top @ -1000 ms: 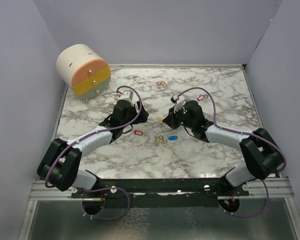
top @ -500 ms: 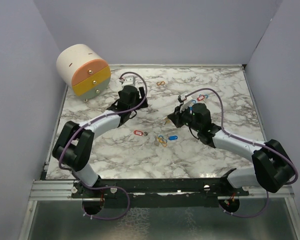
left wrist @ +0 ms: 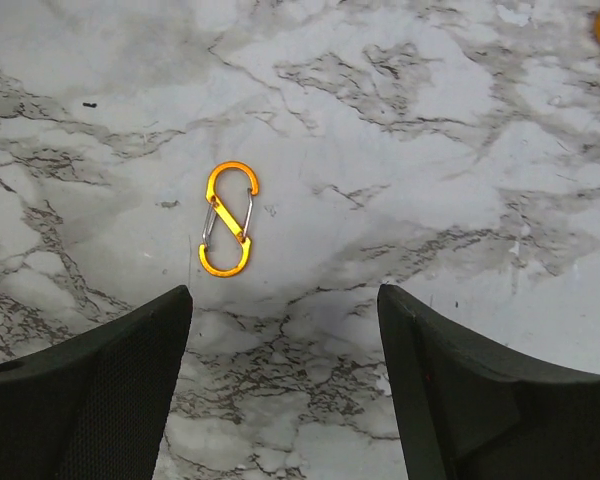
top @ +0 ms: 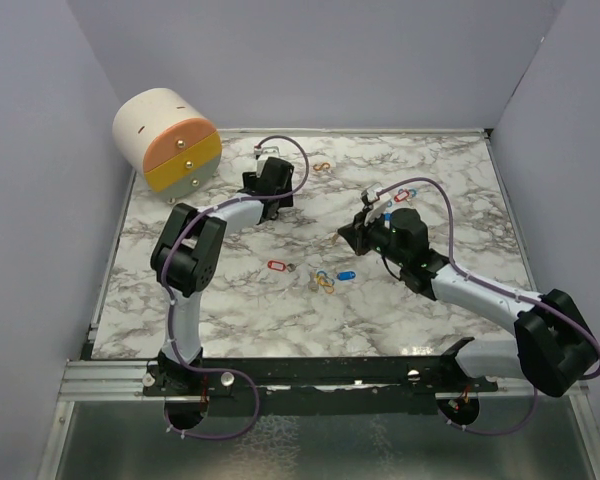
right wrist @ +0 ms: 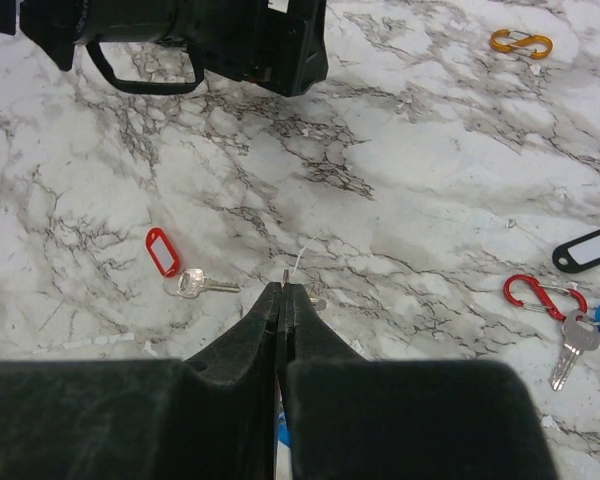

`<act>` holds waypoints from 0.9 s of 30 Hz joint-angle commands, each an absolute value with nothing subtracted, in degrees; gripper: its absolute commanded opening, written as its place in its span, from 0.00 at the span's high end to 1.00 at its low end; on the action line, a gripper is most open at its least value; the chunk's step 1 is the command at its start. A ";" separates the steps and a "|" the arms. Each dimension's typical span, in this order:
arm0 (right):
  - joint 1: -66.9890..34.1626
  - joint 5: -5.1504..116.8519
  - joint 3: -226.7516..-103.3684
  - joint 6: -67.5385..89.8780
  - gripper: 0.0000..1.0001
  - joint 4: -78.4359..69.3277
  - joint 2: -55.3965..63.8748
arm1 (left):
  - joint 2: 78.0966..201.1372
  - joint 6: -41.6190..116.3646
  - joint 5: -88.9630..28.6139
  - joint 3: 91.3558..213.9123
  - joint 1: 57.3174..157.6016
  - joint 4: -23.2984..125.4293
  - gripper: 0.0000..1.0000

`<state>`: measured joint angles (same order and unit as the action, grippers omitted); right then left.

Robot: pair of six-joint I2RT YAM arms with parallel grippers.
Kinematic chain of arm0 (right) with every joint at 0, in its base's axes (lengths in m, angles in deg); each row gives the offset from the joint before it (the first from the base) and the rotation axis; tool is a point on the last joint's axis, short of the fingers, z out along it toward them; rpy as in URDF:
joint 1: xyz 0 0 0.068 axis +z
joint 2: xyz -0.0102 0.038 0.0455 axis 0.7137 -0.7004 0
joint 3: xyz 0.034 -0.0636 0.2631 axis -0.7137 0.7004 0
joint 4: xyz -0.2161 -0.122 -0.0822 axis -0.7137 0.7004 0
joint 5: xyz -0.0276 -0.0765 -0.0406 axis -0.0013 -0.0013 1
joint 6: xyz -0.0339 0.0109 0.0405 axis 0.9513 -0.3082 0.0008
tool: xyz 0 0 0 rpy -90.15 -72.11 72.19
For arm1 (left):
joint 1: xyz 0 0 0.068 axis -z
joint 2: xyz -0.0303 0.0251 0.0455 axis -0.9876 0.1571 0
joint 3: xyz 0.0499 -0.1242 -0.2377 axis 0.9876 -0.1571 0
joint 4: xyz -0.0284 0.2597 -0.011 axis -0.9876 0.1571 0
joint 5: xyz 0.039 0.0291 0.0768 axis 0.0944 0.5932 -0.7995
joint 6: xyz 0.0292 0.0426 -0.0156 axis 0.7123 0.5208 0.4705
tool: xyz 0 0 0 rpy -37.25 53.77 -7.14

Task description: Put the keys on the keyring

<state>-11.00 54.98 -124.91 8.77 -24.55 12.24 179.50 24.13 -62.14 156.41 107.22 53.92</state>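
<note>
While the left gripper [left wrist: 283, 300] hangs with jaws spread wide above the orange S-shaped metal carabiner [left wrist: 228, 232] near the marble counter's [top: 230, 320] far edge, the tiny key with a red oblong plastic tag [top: 276, 266] lies mid-counter, and a blue-tagged key and blue and yellow carabiners cluster just right of it. The right gripper [right wrist: 282, 292] is pressed shut just beyond them; a red carabiner [right wrist: 543, 293] lies further right.

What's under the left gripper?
An orange S-carabiner lies on the marble table below the open left gripper, untouched. The table surface beneath the two fingers themselves is clear.
</note>
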 commanded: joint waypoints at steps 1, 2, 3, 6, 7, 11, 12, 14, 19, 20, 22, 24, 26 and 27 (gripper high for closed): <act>-10.65 56.29 -123.97 9.28 1.00 -26.15 13.65 | 181.68 25.68 -64.62 160.49 105.04 55.86 0.23; -10.65 56.28 -124.03 9.22 1.00 -26.11 13.52 | 182.17 25.59 -64.10 160.82 104.54 55.67 0.23; -10.65 56.22 -124.12 9.24 1.00 -26.13 13.50 | 182.79 25.51 -63.55 161.34 104.11 55.89 0.23; -10.65 56.11 -124.21 9.24 1.00 -26.07 13.36 | 184.37 25.74 -62.47 162.49 103.20 56.07 0.23; -10.65 56.11 -124.23 9.21 1.00 -26.13 13.34 | 184.78 25.75 -62.26 162.81 103.00 56.11 0.23; -10.65 56.27 -124.27 9.33 1.00 -26.16 13.09 | 185.82 25.59 -59.21 162.94 101.99 55.38 0.24; -10.65 56.28 -124.31 9.33 1.00 -26.11 13.01 | 185.97 25.55 -58.66 162.84 101.85 55.15 0.25; -10.65 56.28 -124.37 9.37 1.00 -26.15 12.87 | 186.13 25.48 -57.74 162.59 101.57 54.69 0.25; -10.65 56.11 -124.56 9.46 1.00 -26.29 12.33 | 186.92 25.57 -56.44 162.13 101.42 54.06 0.28; -10.65 56.07 -124.58 9.46 1.00 -26.33 12.29 | 187.13 25.65 -56.38 162.00 101.42 53.93 0.29; -10.69 56.02 -124.58 9.46 1.00 -26.25 12.20 | 187.38 25.66 -56.24 161.64 101.35 53.59 0.32; -10.65 56.11 -124.60 9.47 1.00 -26.33 12.20 | 187.53 25.47 -55.96 161.08 101.32 53.31 0.36; -10.65 56.11 -124.65 9.46 1.00 -26.23 12.12 | 187.59 25.31 -55.76 160.50 101.34 52.86 0.39; -10.65 56.11 -124.67 9.46 1.00 -26.20 12.11 | 187.70 25.23 -55.75 160.24 101.34 52.63 0.40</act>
<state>-11.00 55.09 -124.60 8.84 -24.53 12.24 186.16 25.55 -57.88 161.65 101.65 53.60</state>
